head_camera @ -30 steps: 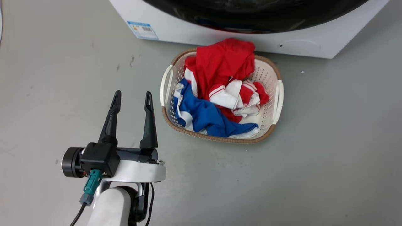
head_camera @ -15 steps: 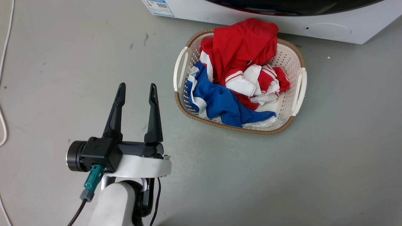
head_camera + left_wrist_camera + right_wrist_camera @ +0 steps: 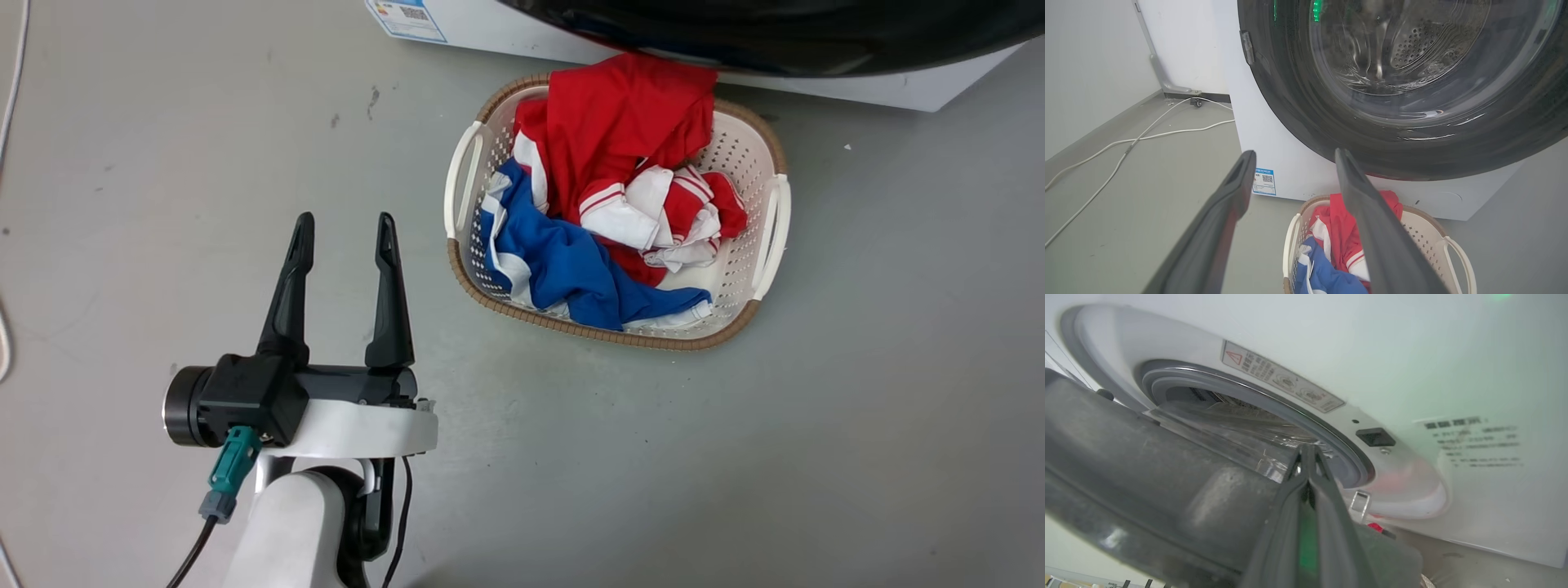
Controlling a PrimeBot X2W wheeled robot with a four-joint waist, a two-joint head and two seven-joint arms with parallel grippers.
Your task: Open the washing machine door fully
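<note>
The door (image 3: 1412, 147) hangs on the front of the washing machine (image 3: 1274, 134). It is a broad glossy black ring, nearly as wide as the box, with a bulging clear glass bowl (image 3: 1396, 53) in its middle through which the holed steel drum shows. It is not latched. In the right wrist view its dull grey inner face (image 3: 1126, 477) stands away from the machine's front. The grey rubber ring (image 3: 1274, 402) and the dark latch socket (image 3: 1375, 437) are both bare, and the door's metal catch (image 3: 1359, 501) is clear of the socket. I judge the door ajar and far from fully open.

The right pincer (image 3: 1308, 454) sits in that gap between door and machine, its two fingers clenched together with nothing visible between them. It is probably there to work as a hook, drawing the free edge outward from the machine. I cannot tell whether it actually touches the door.

At the foot of the machine stands a cream laundry basket (image 3: 608, 339) heaped with red, white and blue clothes (image 3: 620, 122), partly under the door's lower edge, so the swing should pass above it. The left pincer (image 3: 344, 219) hovers over the bare floor (image 3: 816, 449), farther from the machine than the basket. It is released, fingers spread and empty, most likely parked out of the door's path.
</note>
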